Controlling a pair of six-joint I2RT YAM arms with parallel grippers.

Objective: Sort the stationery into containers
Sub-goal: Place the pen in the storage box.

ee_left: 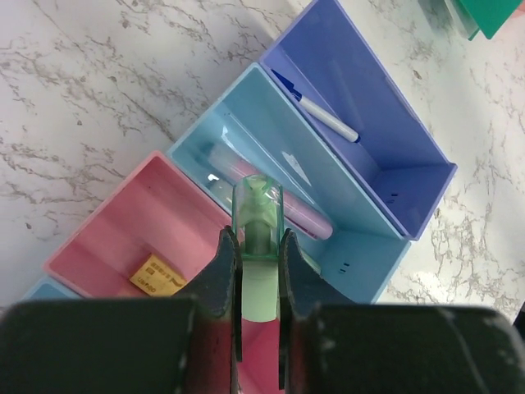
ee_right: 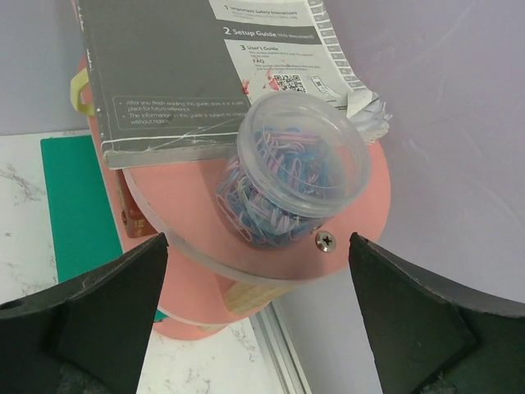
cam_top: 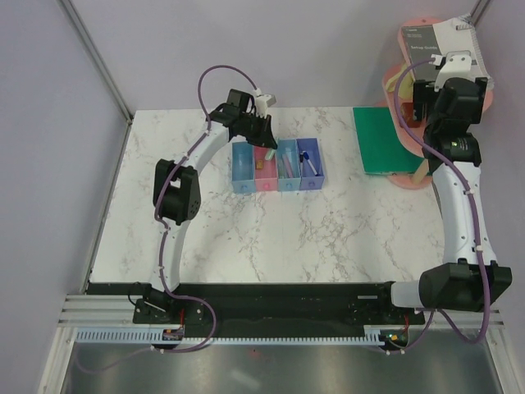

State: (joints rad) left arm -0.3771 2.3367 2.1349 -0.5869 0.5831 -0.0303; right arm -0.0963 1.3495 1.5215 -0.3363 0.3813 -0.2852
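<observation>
My left gripper (ee_left: 259,240) is shut on a pastel green marker (ee_left: 257,199), which hangs cap-first over the wall between the pink bin (ee_left: 107,226) and a light blue bin (ee_left: 365,250). A tan block (ee_left: 157,277) lies in the pink bin, a pinkish marker (ee_left: 310,222) in the light blue one, and a pen (ee_left: 324,119) in the dark blue bin (ee_left: 410,185). From above, the row of containers (cam_top: 279,167) sits mid-table with the left gripper (cam_top: 264,141) at its far edge. My right gripper (ee_right: 258,275) stands wide open over the pink shelf, holding nothing.
A clear jar of paper clips (ee_right: 299,168) and a grey booklet (ee_right: 189,66) rest on the pink tiered shelf (ee_right: 365,217) at the back right corner. A green mat (ee_right: 74,205) lies beside the shelf. Walls close in behind and to the right.
</observation>
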